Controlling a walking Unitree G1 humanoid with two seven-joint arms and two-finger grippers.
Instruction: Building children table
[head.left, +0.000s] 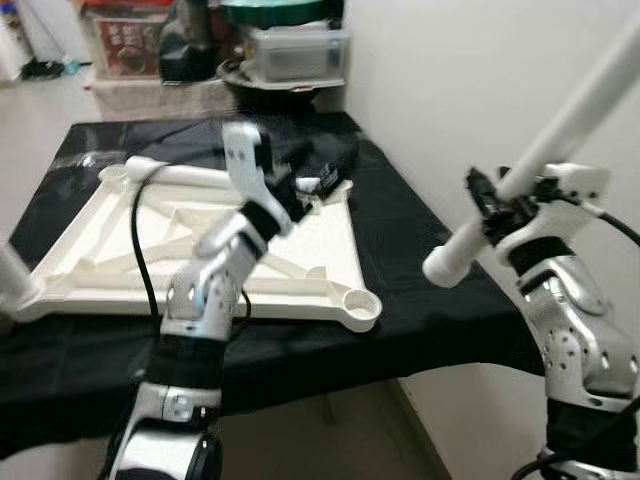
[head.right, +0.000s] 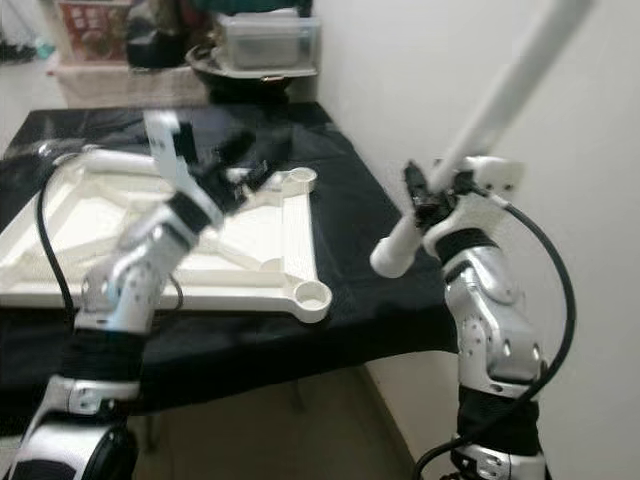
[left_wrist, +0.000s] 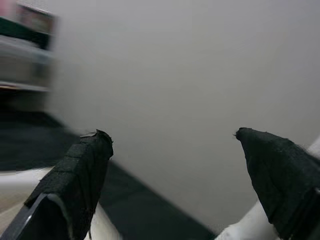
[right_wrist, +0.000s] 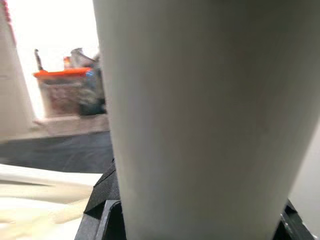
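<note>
A white children's tabletop (head.left: 330, 250) lies upside down on a table under a black cloth (head.left: 420, 230), with a round leg socket (head.left: 360, 305) at its near right corner. My left gripper (head.left: 320, 170) hovers open over the tabletop's far right corner; in the left wrist view its fingers (left_wrist: 80, 170) stand wide apart with nothing between them. Off the table's right edge, my right gripper (head.left: 500, 200) is shut on a long white table leg (head.left: 580, 110). The leg is tilted, its lower end (head.left: 445, 265) pointing down toward the table. A white tube (head.left: 185, 175) lies along the tabletop's far side.
Behind the table, plastic storage boxes and a dark bowl (head.left: 295, 50) are stacked against the back. A plain wall (head.left: 450, 80) runs close along the table's right side. Light floor shows at the far left.
</note>
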